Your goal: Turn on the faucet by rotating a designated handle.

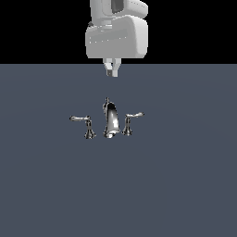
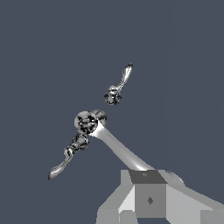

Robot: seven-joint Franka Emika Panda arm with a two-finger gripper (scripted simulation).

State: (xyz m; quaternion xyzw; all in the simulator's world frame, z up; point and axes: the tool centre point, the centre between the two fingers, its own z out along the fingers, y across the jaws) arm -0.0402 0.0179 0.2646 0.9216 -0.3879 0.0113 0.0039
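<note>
In the exterior view, the chrome faucet (image 1: 110, 121) stands near the middle of the dark blue-grey tabletop (image 1: 185, 185). The handle (image 1: 130, 122), with its short lever tilted slightly upward, sits just beside the spout on the exterior view's right; the other handle (image 1: 84, 125), with a longer level lever, is on the left. The pincer (image 1: 111, 71) hangs above and behind the spout, fingers close together, holding nothing.

In the wrist view, the spout (image 2: 114, 144) lies between both handles; whether the pincer is closed cannot be told there.
</note>
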